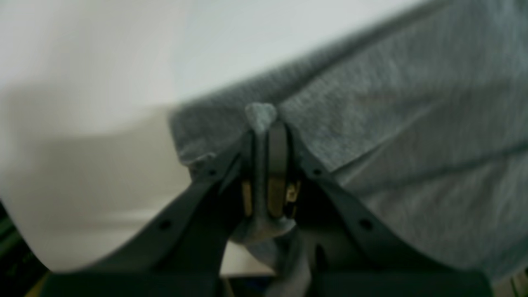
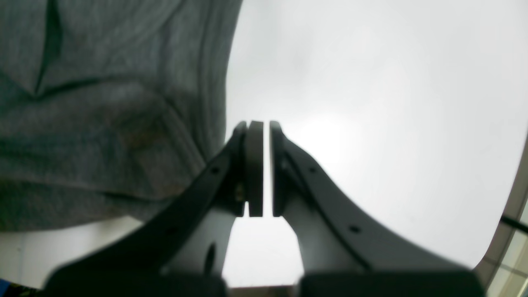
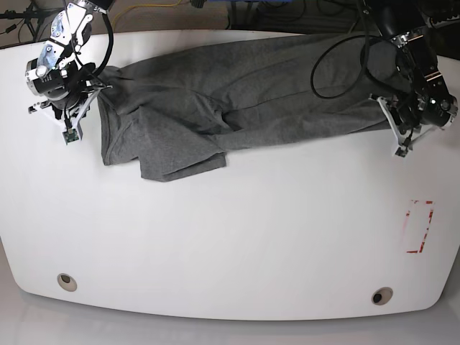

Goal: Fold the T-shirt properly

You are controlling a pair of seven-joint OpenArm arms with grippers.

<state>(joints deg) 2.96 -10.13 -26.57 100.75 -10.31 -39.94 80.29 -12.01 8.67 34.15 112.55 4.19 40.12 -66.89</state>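
The grey T-shirt (image 3: 237, 100) lies stretched and rumpled across the far half of the white table (image 3: 251, 237), one sleeve folded out toward the front left. In the base view my left gripper (image 3: 388, 113) is at the shirt's right end. The left wrist view shows that gripper (image 1: 264, 123) shut on a pinch of the T-shirt (image 1: 392, 103), with a nub of cloth poking out past the pads. My right gripper (image 3: 95, 88) is at the shirt's left end. Seen from the right wrist, the right gripper (image 2: 262, 123) is shut on nothing, beside the T-shirt's edge (image 2: 103, 103).
A red rectangle outline (image 3: 419, 226) is marked on the table at the right. Two round holes (image 3: 66, 282) (image 3: 381, 295) sit near the front edge. Cables run along the back edge (image 3: 180, 6) behind the table.
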